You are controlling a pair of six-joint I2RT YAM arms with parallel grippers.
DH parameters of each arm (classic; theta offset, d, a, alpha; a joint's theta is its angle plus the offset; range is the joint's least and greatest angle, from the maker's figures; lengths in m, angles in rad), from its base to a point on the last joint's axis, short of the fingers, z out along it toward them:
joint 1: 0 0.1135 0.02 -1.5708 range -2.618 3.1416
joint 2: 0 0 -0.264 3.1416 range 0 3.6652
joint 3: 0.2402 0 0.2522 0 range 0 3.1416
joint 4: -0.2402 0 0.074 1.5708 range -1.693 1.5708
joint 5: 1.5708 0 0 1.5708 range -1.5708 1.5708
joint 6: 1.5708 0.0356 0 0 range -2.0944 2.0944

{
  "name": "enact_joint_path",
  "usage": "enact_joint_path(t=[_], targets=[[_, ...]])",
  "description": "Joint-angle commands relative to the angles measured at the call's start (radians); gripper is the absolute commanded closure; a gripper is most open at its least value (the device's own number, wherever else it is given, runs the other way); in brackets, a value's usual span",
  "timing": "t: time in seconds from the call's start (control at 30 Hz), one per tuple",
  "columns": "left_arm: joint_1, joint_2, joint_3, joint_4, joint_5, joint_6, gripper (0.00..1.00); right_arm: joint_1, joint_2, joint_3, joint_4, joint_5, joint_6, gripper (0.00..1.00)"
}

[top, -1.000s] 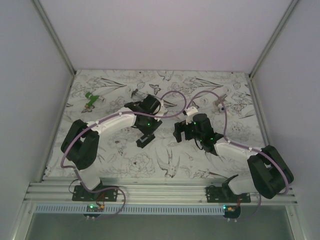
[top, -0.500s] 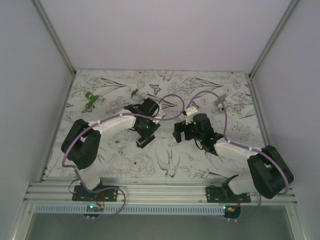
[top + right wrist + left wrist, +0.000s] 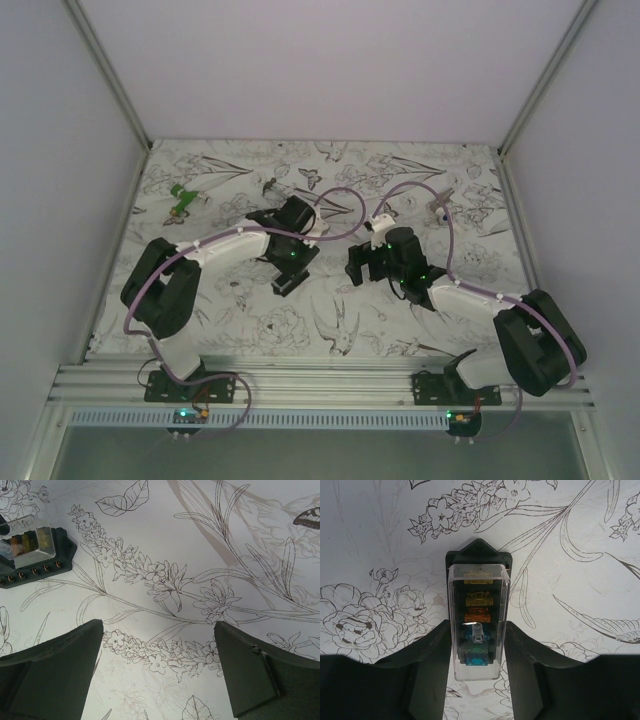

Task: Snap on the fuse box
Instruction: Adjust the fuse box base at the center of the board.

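The fuse box [image 3: 477,625] is a black base with a clear cover over yellow, orange and blue fuses. It lies flat on the flower-printed table. My left gripper [image 3: 477,625] straddles its near half, and both fingers [image 3: 432,650] lie against the cover's sides with no gap showing. In the top view the box [image 3: 284,284] pokes out from under the left gripper [image 3: 290,268]. My right gripper [image 3: 157,625] is wide open and empty above bare table, to the right of the box [image 3: 30,550]. It also shows in the top view [image 3: 362,268].
A small green piece [image 3: 181,203] lies at the far left of the table. A small light grey part [image 3: 441,206] lies at the far right, and a small dark item [image 3: 270,187] sits behind the left arm. White walls enclose the table.
My left gripper has barely moved over the fuse box, so about as much of the box shows beyond it. The right arm has barely moved.
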Motion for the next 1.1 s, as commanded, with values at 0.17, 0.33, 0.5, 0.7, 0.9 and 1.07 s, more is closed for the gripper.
enact_joint_path(t=[0.17,0.33,0.5,0.7,0.9,1.07], targets=[[0.014,-0.023,-0.052,0.000,0.002,-0.015,0.43,-0.009,0.002,0.018,0.022,-0.033,0.008,0.00],[0.034,-0.078,-0.095,0.033,0.006,-0.052,0.36,-0.007,0.003,0.023,0.025,-0.065,0.008,0.00],[0.049,-0.181,-0.144,0.088,0.049,-0.127,0.26,-0.006,0.010,0.050,0.030,-0.140,0.018,0.00],[0.083,-0.303,-0.238,0.145,0.034,-0.289,0.24,0.035,0.079,0.134,0.021,-0.189,0.034,0.00],[0.137,-0.347,-0.300,0.161,-0.006,-0.425,0.37,0.058,0.158,0.205,0.026,-0.202,0.060,0.01],[0.157,-0.325,-0.321,0.182,-0.001,-0.463,0.39,0.079,0.238,0.266,0.013,-0.218,0.070,0.02]])
